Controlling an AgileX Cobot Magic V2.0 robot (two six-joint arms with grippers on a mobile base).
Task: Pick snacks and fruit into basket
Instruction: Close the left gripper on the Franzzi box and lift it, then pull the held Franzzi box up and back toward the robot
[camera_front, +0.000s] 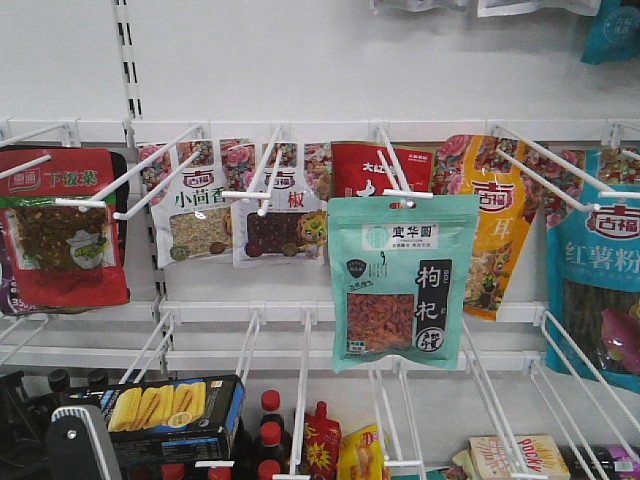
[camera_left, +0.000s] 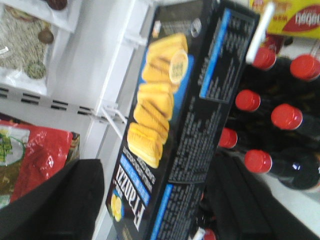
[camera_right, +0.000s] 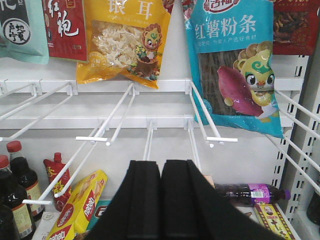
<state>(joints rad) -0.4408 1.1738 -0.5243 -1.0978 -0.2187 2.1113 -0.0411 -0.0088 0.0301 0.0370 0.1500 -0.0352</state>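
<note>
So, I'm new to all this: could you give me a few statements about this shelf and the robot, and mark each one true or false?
1. The mint-green pouch hangs from a hook. True.
2. The right end effector is holding a pouch. False: its fingers are shut together with nothing between them.
3. The corn box sits between the fingers of the left end effector. True.
4. The dark bottles behind the box have blue caps. False: their caps are red.
</note>
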